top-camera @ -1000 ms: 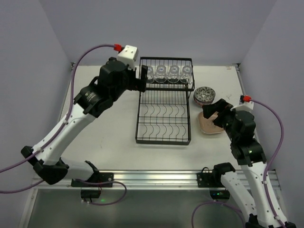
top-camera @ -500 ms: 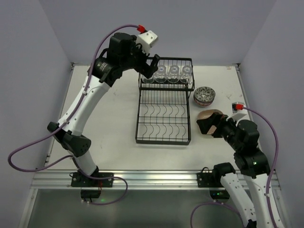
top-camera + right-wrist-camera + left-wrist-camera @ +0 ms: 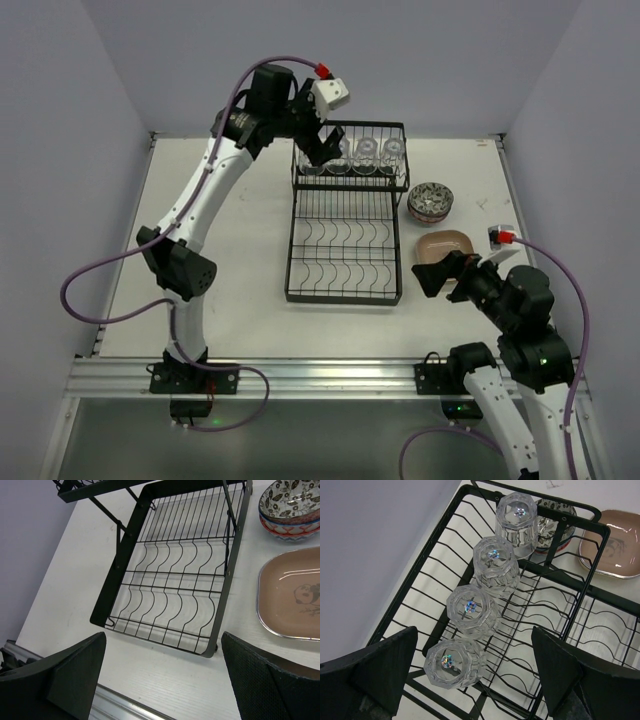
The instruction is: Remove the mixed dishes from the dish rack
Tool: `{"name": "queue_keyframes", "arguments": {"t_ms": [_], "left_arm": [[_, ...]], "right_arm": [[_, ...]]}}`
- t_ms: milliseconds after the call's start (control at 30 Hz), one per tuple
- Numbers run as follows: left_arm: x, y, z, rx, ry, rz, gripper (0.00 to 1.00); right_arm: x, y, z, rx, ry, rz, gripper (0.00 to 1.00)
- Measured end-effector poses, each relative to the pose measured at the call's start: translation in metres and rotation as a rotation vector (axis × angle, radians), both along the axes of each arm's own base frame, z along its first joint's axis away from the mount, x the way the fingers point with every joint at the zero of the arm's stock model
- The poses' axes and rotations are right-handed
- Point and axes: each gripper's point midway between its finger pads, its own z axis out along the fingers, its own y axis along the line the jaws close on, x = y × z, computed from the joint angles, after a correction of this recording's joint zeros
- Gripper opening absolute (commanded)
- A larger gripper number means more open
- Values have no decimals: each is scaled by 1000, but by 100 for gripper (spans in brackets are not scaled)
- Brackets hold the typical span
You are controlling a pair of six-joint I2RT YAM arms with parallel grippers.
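The white surface [image 3: 240, 260] carries everything. At its centre stands the black wire rack [image 3: 291, 250], long axis running 12 to 6 o'clock. Its lower tier is a grid with rows of curved prongs, and its upper shelf [image 3: 350, 187] is raised across the 12 o'clock end. The only dishes in the rack are on that shelf.

The left end effector [image 3: 322, 148] hangs above the 9 o'clock end of the upper shelf, pointing down at it. It is spread fully wide and grips nothing, and its wrist view looks between both fingers [image 3: 380, 670] onto the shelf.

The right end effector [image 3: 437, 275] hovers off the rack's 4 o'clock corner. It is likewise fully open and empty.

A brown rounded-square plate [image 3: 447, 243] with a small panda drawing lies flat on the surface, just beside the rack at its 3 o'clock side. The right end effector is at the plate's 6 o'clock edge. Whether other plates lie under it cannot be told.

The patterned bowls [image 3: 431, 202] sit nested in a stack on the surface at 12 o'clock of the plate, near the shelf's 3 o'clock end. Two rims show in the right wrist view: a leaf-patterned one on top and a red-and-blue one below.

Four clear faceted glasses [image 3: 472, 611] stand in one row along the upper shelf, side by side. The one at the 9 o'clock end lies directly beneath the left end effector.
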Motion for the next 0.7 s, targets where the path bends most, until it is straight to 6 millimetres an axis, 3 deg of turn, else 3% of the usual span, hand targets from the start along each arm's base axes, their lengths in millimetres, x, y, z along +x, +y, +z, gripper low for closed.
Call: {"name": "queue_keyframes", "arguments": {"t_ms": [233, 500, 700], "left_arm": [[1, -9, -9, -3, -3, -60, 100], [17, -19, -58, 35, 69, -77, 100], [23, -22, -66, 37, 69, -74, 99]], "right_arm": [[-2, 4, 0, 6, 1, 24, 98], [-6, 7, 0, 11, 3, 48, 98], [-9, 9, 1, 13, -8, 70, 98]]}}
